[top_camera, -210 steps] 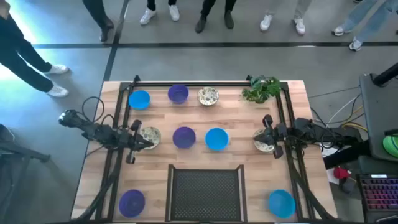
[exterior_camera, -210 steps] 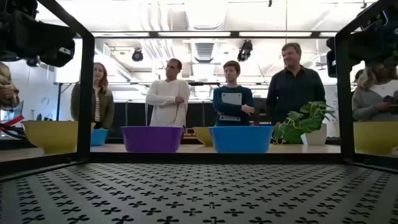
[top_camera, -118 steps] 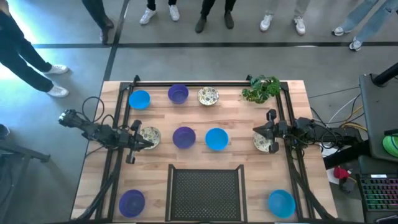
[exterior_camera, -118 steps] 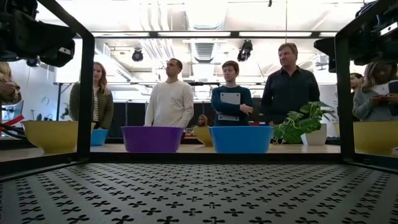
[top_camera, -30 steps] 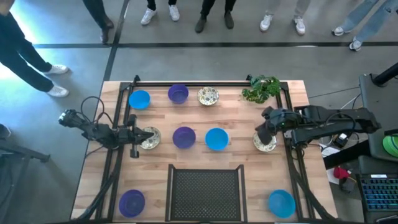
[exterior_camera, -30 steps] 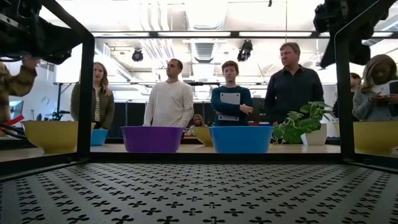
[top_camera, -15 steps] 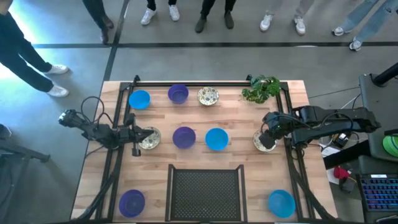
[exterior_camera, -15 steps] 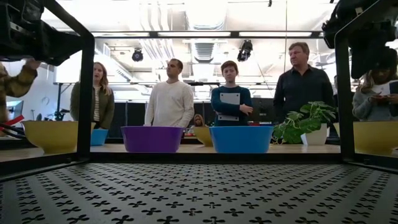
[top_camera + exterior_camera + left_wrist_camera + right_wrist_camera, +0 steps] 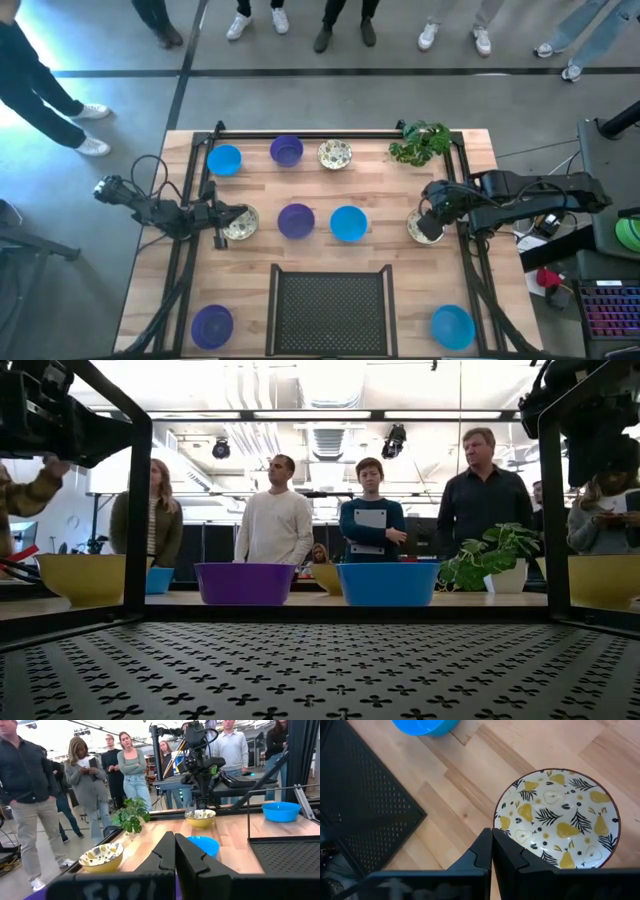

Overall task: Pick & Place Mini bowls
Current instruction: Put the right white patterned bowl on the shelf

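Observation:
Several mini bowls sit upright on the wooden table: blue (image 9: pixel 224 160), purple (image 9: pixel 287 151) and cream patterned (image 9: pixel 335 154) along the far side, a purple one (image 9: pixel 296 221) and a blue one (image 9: pixel 348 224) in the middle. My left gripper (image 9: pixel 222 222) is shut and hovers level at the left edge of a cream bowl (image 9: pixel 243 222). My right gripper (image 9: pixel 431 220) is shut and points down over another cream bowl (image 9: pixel 557 817), its fingertips (image 9: pixel 491 831) above the rim. In the low view both grippers hang well above the table.
A black mesh tray (image 9: pixel 332 310) lies at the near middle, with a purple bowl (image 9: pixel 212 325) to its left and a blue bowl (image 9: pixel 452 326) to its right. A leafy plant (image 9: pixel 420 143) stands at the far right corner. Black frame posts flank the table. People stand beyond the far edge.
My right gripper has come down, settling over the cream bowl on the right while staying shut. The bowls have not moved.

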